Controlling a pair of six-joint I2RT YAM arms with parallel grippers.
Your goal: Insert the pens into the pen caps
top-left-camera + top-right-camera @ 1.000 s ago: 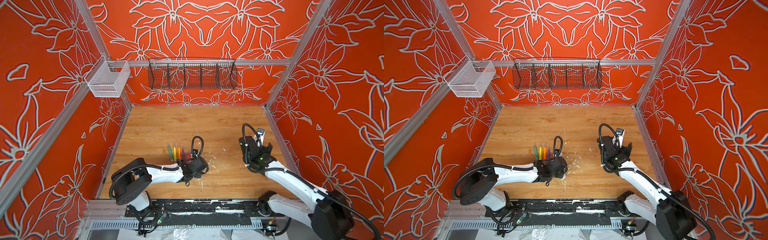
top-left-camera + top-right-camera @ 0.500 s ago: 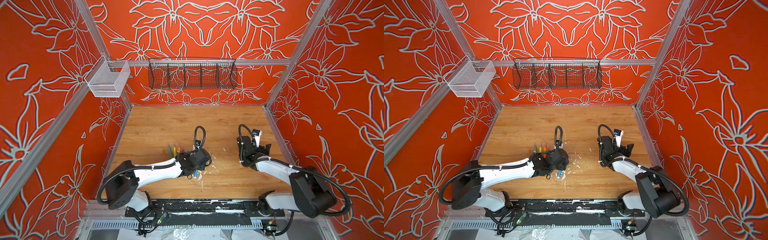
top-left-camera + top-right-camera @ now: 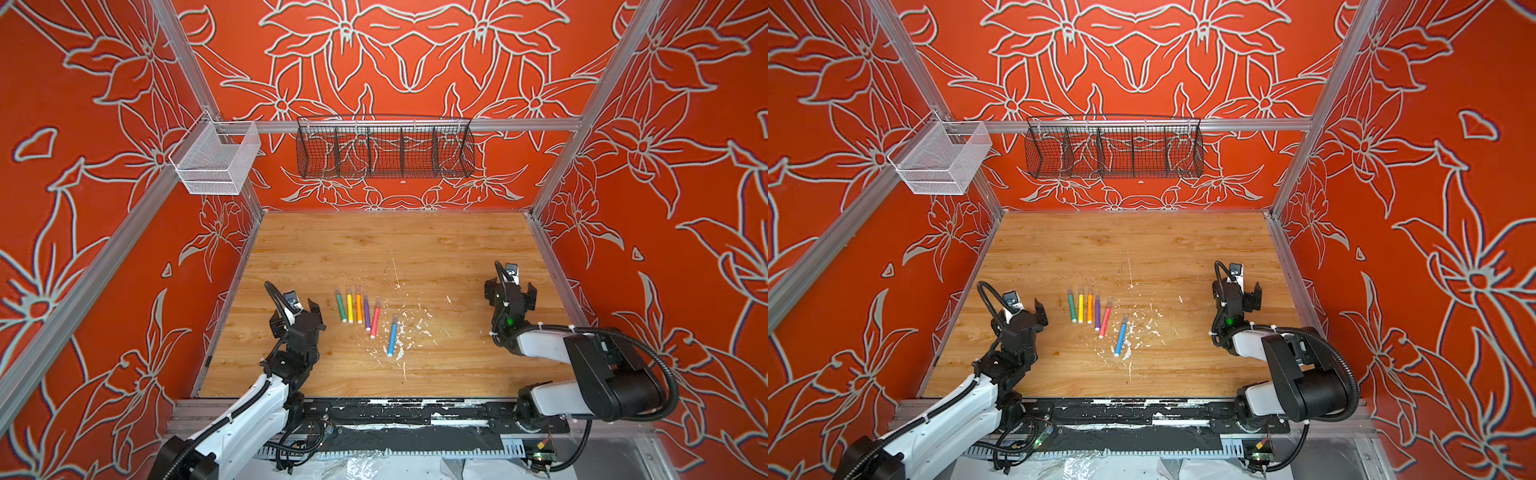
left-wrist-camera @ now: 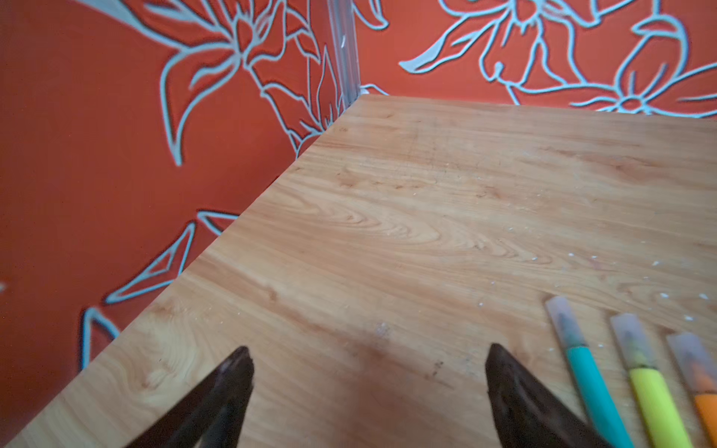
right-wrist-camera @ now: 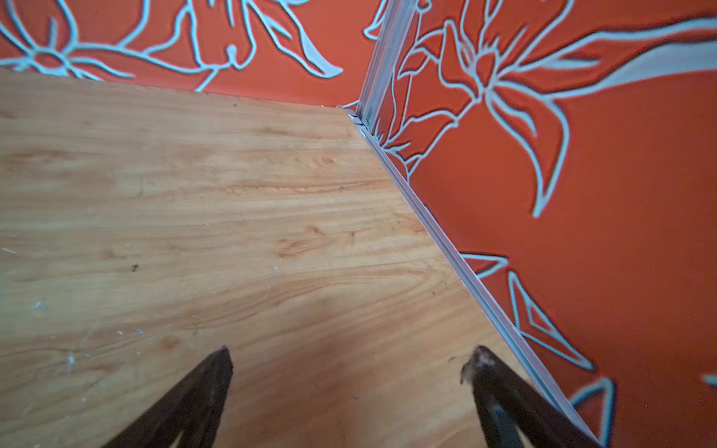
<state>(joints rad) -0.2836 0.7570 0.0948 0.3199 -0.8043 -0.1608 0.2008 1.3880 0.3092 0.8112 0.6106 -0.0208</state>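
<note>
left tool [image 4: 366, 355] and right tool [image 5: 351, 355] wide open, empty, six pens [image 3: 367, 312] on tabletop [image 3: 415, 249], clear caps [image 4: 560, 316] faint from above, three pens cut off in left wrist view

Pens [image 3: 359, 308] side by side on the table [image 3: 415, 249], slightly left of centre

Bare tabletop [image 3: 395, 245] lies behind the pens [image 3: 350, 309]; open wood separates them from left pincer [image 4: 366, 360] and right pincer [image 5: 351, 360].

Six pens [image 3: 1097, 311] lie on the table [image 3: 1142, 249] between the wide-spread left gripper [image 3: 1020, 311] and right gripper [image 3: 1235, 289].
</note>
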